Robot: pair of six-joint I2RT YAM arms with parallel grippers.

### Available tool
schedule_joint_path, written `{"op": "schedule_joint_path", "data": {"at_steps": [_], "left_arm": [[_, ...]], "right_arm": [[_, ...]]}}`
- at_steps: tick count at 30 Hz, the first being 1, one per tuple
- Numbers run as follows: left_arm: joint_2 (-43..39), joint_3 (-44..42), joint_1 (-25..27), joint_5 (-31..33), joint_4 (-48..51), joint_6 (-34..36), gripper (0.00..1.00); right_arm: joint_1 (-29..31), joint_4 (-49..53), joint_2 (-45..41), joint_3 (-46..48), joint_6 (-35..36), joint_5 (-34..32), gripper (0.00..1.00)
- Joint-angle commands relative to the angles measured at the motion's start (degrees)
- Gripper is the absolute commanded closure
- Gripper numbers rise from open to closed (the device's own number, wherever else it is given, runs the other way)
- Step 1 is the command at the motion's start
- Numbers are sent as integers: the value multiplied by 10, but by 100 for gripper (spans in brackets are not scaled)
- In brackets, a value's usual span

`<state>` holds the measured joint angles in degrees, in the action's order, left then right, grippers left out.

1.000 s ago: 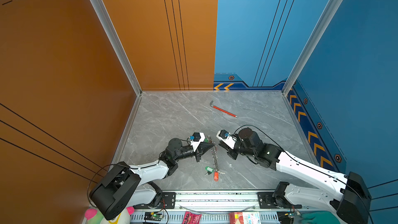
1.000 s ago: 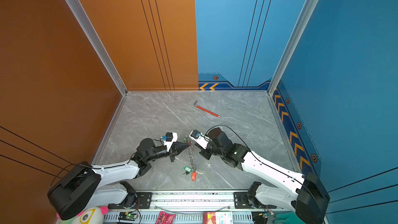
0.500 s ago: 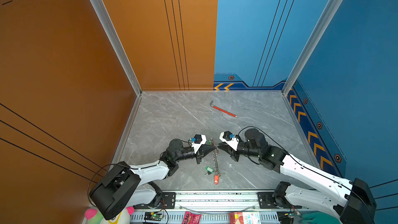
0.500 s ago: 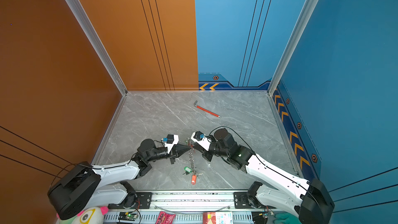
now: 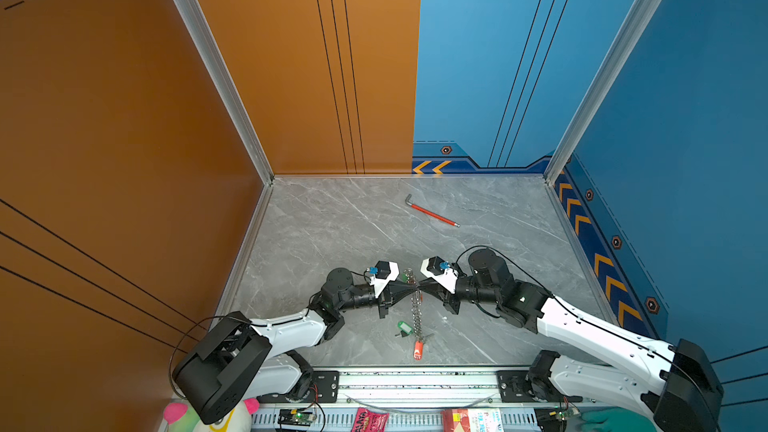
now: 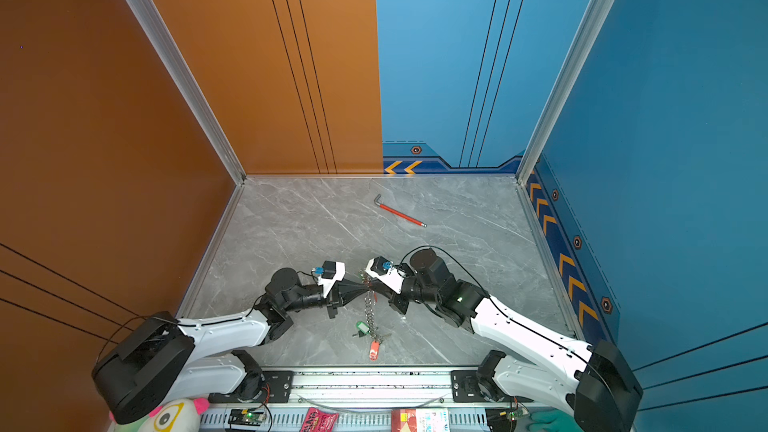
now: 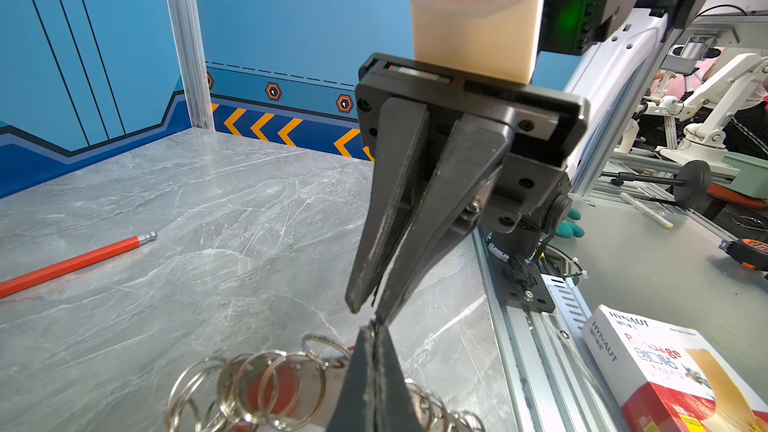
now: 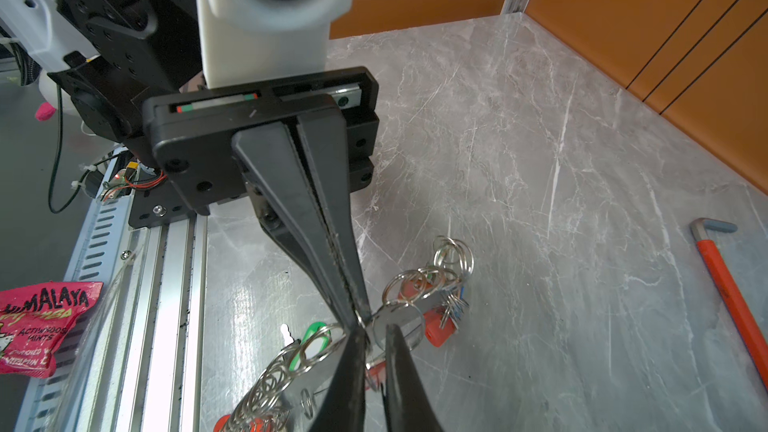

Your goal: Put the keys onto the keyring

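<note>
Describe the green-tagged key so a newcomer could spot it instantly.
Find the metal rail at the table's near edge. Just beyond its middle runs a chain of silver rings; the green-tagged key lies beside it on the left arm's side. The neighbouring key is red-tagged.

White arm shells (image 5: 291,328), black joints (image 5: 340,280), tapered black fingers (image 7: 415,201).

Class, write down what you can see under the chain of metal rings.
Orange tags show beneath the rings and a green tag shows through them, over the grey table. Dark fingers cover the chain's middle, so whatever lies under there is hidden.
</note>
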<state>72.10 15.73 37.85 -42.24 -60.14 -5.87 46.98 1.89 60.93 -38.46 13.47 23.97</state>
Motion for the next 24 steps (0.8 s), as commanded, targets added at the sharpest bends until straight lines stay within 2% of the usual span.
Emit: {"op": "schedule_joint_path", "data": {"at_steps": [1, 17, 24], "left_arm": [[-15, 3, 6, -15, -31, 2, 100], [-4, 5, 7, -23, -33, 4, 100], [12, 10, 8, -27, -33, 4, 100]], "right_arm": [[4, -8, 11, 11, 6, -1, 87], [7, -4, 32, 1, 11, -1, 91], [17, 2, 19, -7, 16, -25, 98]]}}
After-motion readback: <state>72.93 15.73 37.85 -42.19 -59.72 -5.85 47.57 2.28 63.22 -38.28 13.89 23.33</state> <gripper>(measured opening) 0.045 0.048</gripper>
